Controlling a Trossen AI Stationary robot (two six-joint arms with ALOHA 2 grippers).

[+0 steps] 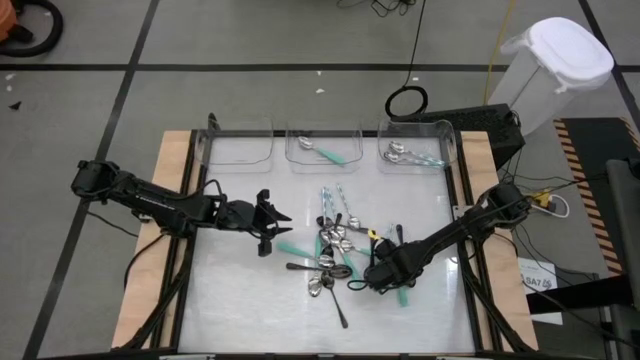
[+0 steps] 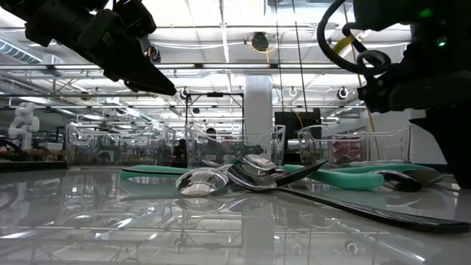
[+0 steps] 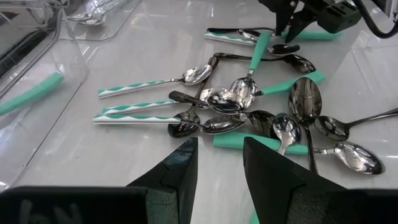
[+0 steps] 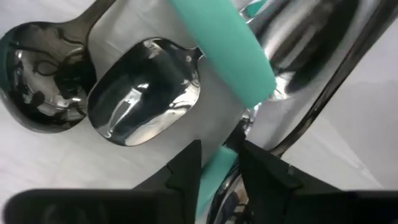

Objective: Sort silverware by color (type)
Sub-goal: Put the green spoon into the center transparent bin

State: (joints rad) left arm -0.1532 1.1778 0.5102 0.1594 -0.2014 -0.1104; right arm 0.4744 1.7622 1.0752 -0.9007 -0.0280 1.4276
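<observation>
Right gripper [image 1: 378, 276], dark two-finger type, sits low at the 4 o'clock edge of the heap; in the right wrist view its fingertips [image 4: 186, 163] stand either side of a teal-green spoon handle [image 4: 217, 171], close about it, though whether they pinch it I cannot tell. Beside them lie a shiny silver spoon bowl [image 4: 146, 90] and a dark mirror-finish spoon bowl [image 4: 40, 81]. Heap of mixed silverware [image 1: 335, 255], black spoons, teal-handled spoons and pale-blue-and-white-striped-handled spoons, lies tangled at the middle of the glossy white table [image 1: 230, 310]. Left gripper [image 1: 270, 225], dark, hangs above the table at the heap's 9 o'clock, fingers parted and holding nothing. Clear plastic bins along the 12 o'clock edge: left bin [image 1: 240, 148]; middle bin [image 1: 325, 150] containing one teal-handled spoon [image 1: 322, 151]; right bin [image 1: 416, 148] containing silver spoons with pale striped handles [image 1: 408, 154].
</observation>
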